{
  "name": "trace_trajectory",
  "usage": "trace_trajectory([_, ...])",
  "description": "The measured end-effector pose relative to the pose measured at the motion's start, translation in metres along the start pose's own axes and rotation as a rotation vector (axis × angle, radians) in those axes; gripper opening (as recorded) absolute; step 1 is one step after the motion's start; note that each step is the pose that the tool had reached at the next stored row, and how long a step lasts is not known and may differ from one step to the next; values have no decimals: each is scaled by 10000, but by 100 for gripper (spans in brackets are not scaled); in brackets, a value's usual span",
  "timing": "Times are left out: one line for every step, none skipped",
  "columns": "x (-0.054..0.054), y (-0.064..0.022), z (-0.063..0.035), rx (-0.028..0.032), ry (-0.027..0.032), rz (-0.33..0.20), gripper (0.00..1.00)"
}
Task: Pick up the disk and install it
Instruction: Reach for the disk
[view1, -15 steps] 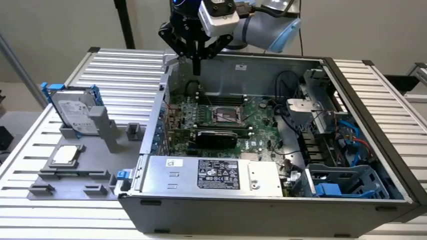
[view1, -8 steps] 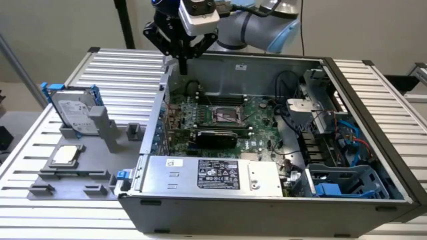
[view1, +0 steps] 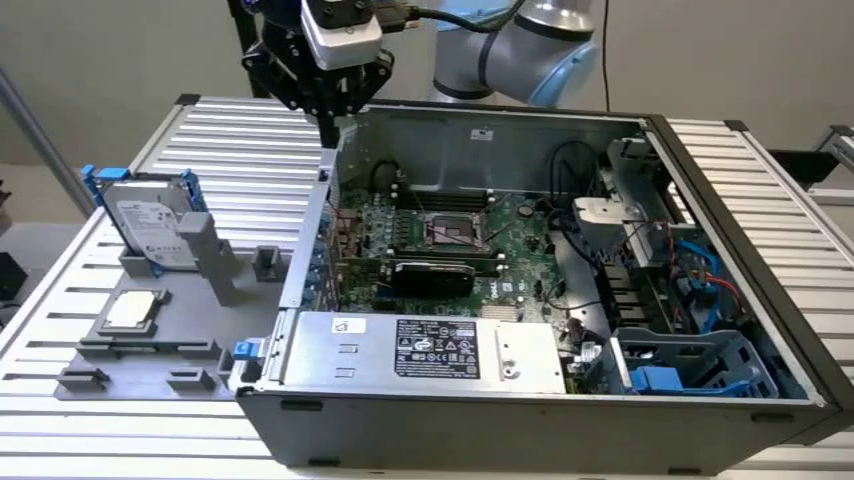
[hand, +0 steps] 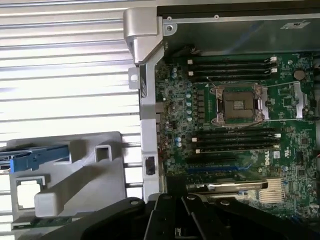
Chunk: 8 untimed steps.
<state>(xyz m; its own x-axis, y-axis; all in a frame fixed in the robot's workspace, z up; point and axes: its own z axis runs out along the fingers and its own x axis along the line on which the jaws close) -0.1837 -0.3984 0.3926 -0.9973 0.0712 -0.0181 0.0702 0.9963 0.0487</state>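
Note:
The disk (view1: 154, 228) stands on edge in a grey holder (view1: 200, 262) at the exterior view's left, outside the computer case. It is silver-grey with a white label and a blue frame. In the wrist view the disk (hand: 34, 158) appears edge-on as a blue strip. My gripper (view1: 328, 124) hangs high over the case's far left corner, well apart from the disk. It is shut with nothing in it. Its dark fingers (hand: 172, 205) point down over the case wall beside the motherboard (hand: 240, 125).
The open computer case (view1: 534, 425) takes up the middle and right. A blue drive cage (view1: 687, 370) sits in its near right corner. A square silver CPU chip (view1: 134, 310) lies on the grey fixture plate (view1: 147, 352), near the disk. Ribbed metal table (view1: 227, 130) lies around.

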Motion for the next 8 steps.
trace_trajectory([47, -1, -1, 0, 1, 1, 0])
trace_trajectory([90, -2, -1, -1, 2, 0, 0])
trace_trajectory([136, -2, -2, 0, 4, 0, 0])
trace_trajectory([182, -1, -3, 1, 6, 0, 0])
trace_trajectory([227, 1, -3, 0, 7, 1, 0])
trace_trajectory([276, 3, -3, 1, 10, 0, 0])
trace_trajectory([321, 5, -3, 1, 12, 0, 0])
trace_trajectory([367, 8, -3, 1, 13, 1, 0])
